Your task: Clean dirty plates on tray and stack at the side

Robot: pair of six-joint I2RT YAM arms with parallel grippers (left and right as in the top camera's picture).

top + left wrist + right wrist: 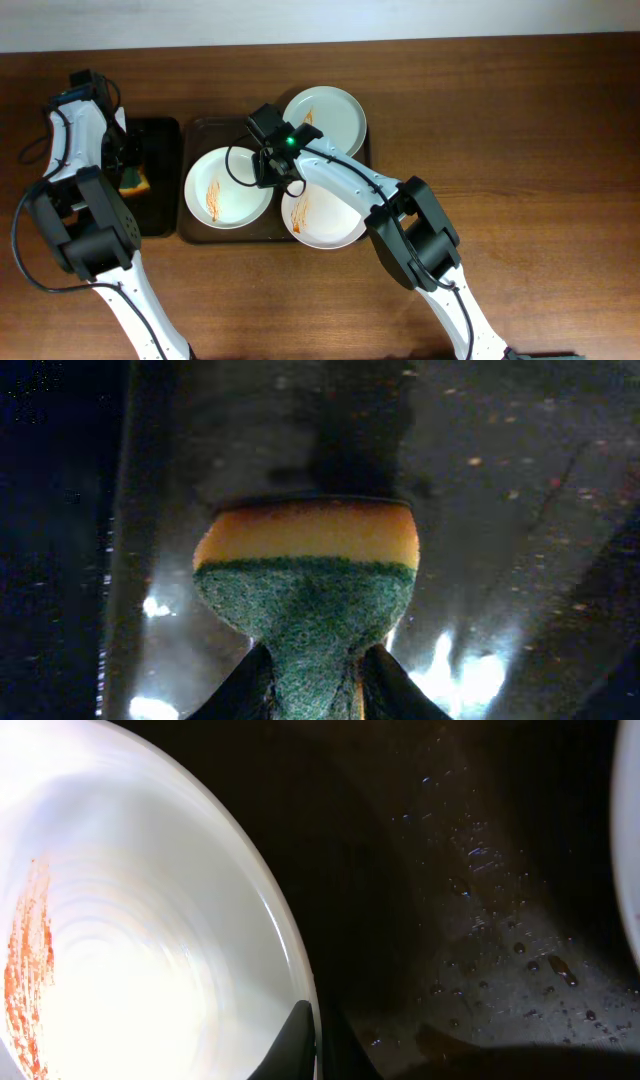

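Three white plates with orange-red smears lie on a dark tray (pixel 205 131): one at the left (pixel 228 187), one at the back right (pixel 325 118), one at the front right (pixel 322 215). My right gripper (pixel 272 178) is shut on the right rim of the left plate (pixel 150 950), one finger inside the rim and one outside (pixel 320 1042). My left gripper (pixel 130 165) is closing on a yellow and green sponge (pixel 134 181), over a small black tray. In the left wrist view the sponge (pixel 310 580) sticks out from between the fingers (pixel 315 695).
The small black tray (pixel 160 210) lies left of the dark tray, and its wet bottom (pixel 500 510) shows in the left wrist view. The dark tray's wet floor (pixel 470 920) shows beside the held plate. Another plate's edge (pixel 633 870) shows at the far right.
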